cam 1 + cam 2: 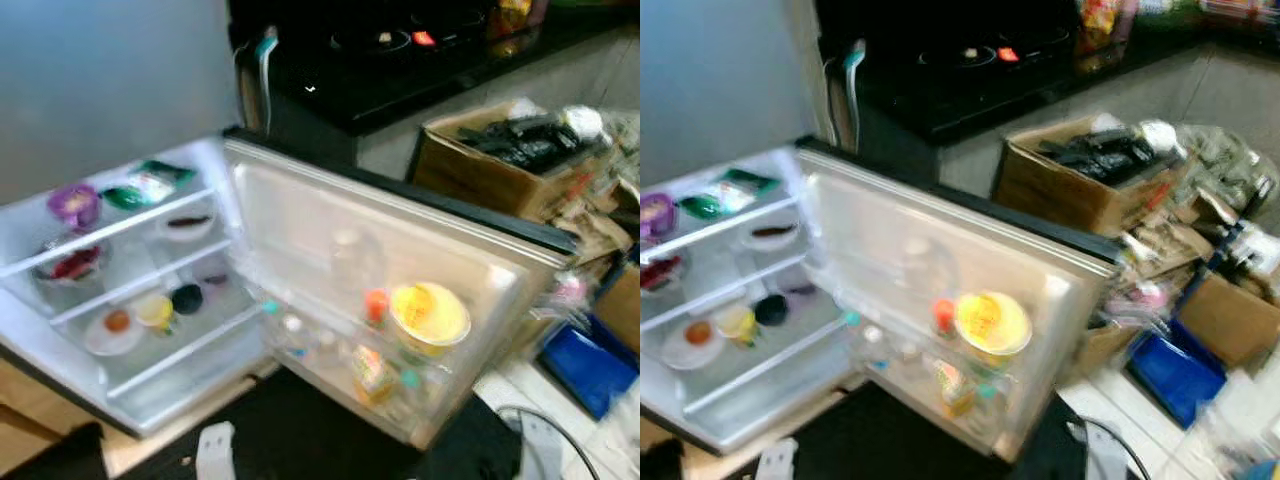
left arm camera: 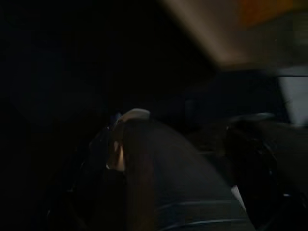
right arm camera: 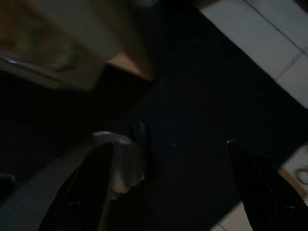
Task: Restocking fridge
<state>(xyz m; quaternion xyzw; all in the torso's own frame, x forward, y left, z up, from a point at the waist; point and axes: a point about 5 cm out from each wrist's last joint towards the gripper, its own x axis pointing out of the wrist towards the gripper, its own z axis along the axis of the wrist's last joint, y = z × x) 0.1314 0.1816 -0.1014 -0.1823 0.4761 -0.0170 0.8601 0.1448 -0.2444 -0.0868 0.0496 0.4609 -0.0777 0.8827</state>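
Translucent frosted plastic fridge door (image 1: 330,240), brown cardboard box (image 1: 480,170), glossy black hob (image 1: 380,55), pale tiled floor (image 3: 269,29).

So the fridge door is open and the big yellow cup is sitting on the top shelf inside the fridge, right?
Not quite. The fridge door is open, but the big yellow cup sits in the door's rack, not on the top shelf inside. The left eye view shows it.

Right tool (image 3: 178,178): two long black fingers (image 3: 262,185), glossy, tapered; silvery housing behind.

Cluttered cardboard box (image 1: 490,165) (blurred), tiled floor (image 1: 1145,420).
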